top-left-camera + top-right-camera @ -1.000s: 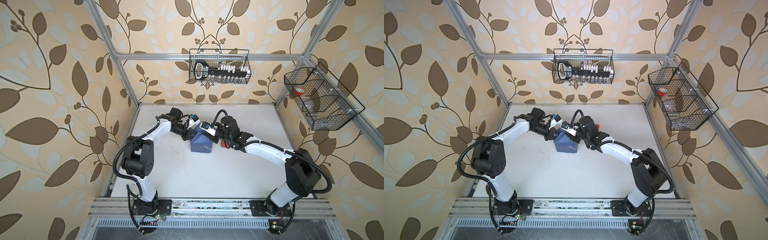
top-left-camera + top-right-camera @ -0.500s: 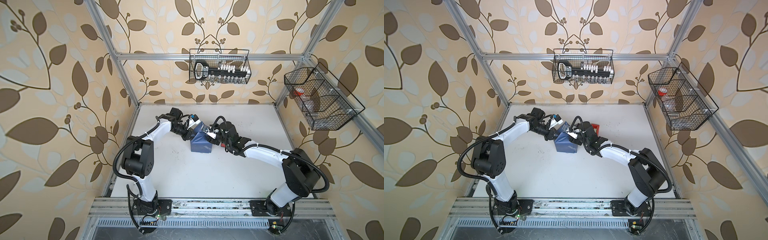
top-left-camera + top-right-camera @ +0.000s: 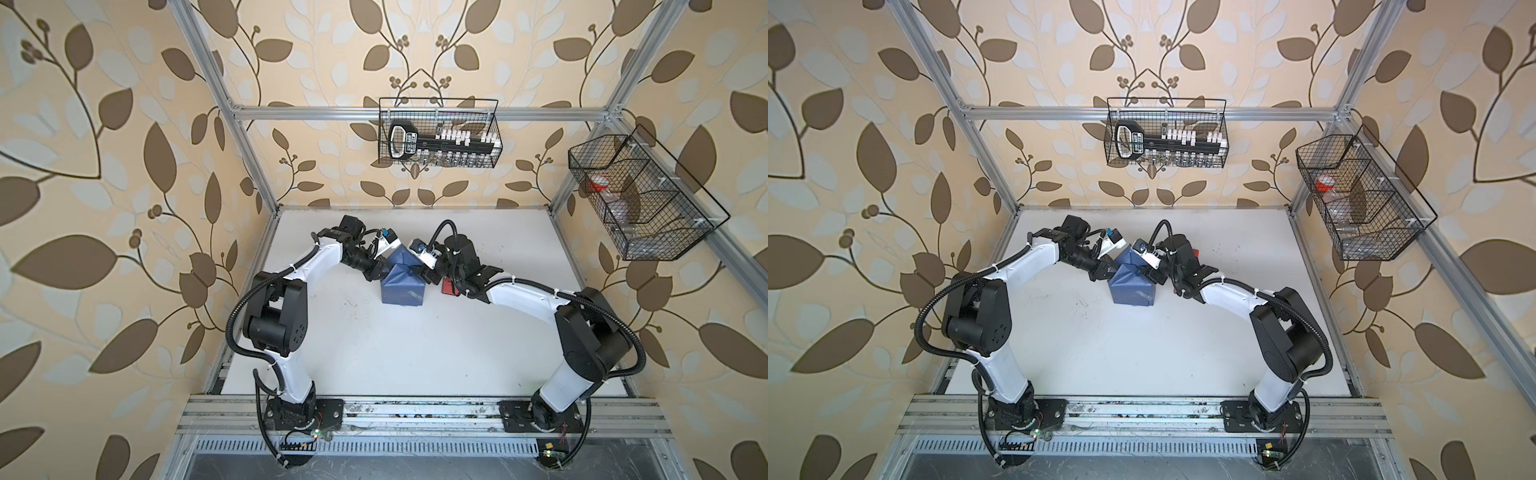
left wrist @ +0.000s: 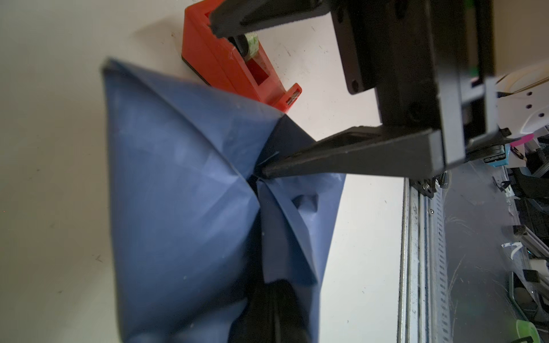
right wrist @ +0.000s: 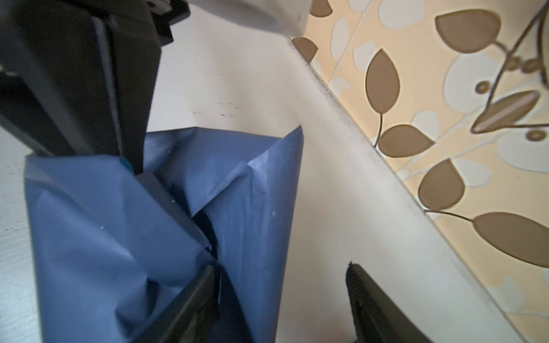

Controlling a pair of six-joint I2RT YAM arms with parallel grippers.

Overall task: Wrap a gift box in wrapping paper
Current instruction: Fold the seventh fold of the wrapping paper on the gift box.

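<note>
The gift box sits mid-table, almost fully covered by the wrapping paper (image 3: 403, 284), which is folded round it with loose creased flaps at the far end. Only a dark navy corner of the gift box (image 4: 286, 133) shows, in the left wrist view. My left gripper (image 3: 380, 272) is shut, and its joined tips (image 4: 276, 314) press into the paper fold at the parcel's left far corner. My right gripper (image 3: 424, 272) is open at the right far corner. One of its fingers (image 5: 193, 297) lies against the paper flap (image 5: 255, 208); the other stands apart over bare table.
A red tape dispenser (image 4: 234, 68) stands on the white table (image 3: 415, 353) just right of the parcel, partly under the right wrist (image 3: 457, 257). Wire baskets hang on the back wall (image 3: 438, 133) and the right wall (image 3: 640, 199). A metal rail runs along the front edge.
The right gripper's jaws have opened wider, and its wrist has moved a little lower and sideways. The left arm and the parcel have stayed put.
</note>
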